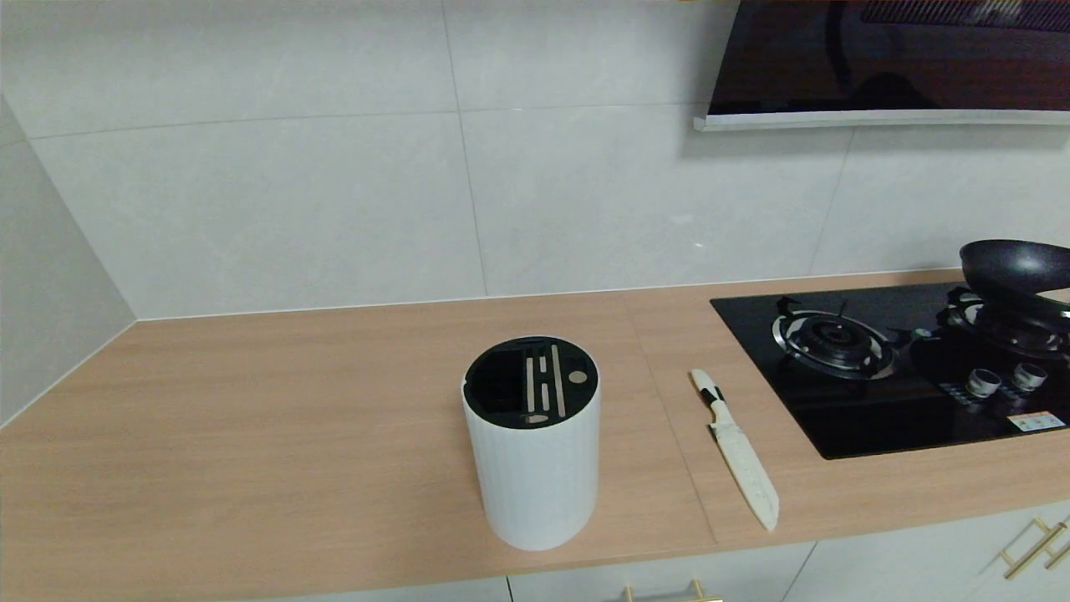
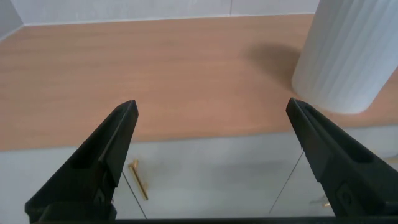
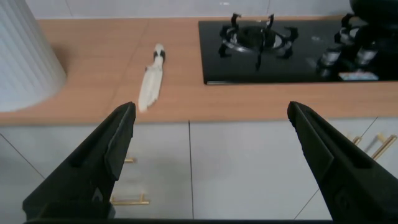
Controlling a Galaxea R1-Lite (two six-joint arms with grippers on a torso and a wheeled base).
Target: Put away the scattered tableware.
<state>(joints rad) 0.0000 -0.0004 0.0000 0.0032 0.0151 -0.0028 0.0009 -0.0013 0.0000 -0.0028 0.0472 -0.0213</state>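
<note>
A white knife (image 1: 736, 450) (image 3: 152, 77) with a black band on its handle lies flat on the wooden counter (image 1: 251, 435), between the holder and the hob. A white cylindrical knife holder (image 1: 532, 441) (image 2: 347, 55) (image 3: 23, 57) with a black slotted top stands upright near the counter's front edge. My left gripper (image 2: 211, 112) hangs open in front of the counter edge, left of the holder, with nothing between its fingers. In front of the cabinets, below the knife, my right gripper (image 3: 211, 112) is also open and holds nothing.
A black gas hob (image 1: 903, 368) (image 3: 280, 43) takes up the counter's right side, with a black pan (image 1: 1016, 267) on its far burner. White cabinet doors with gold handles (image 1: 1032, 548) run below the counter. A tiled wall stands behind, and a range hood (image 1: 886, 67) hangs above.
</note>
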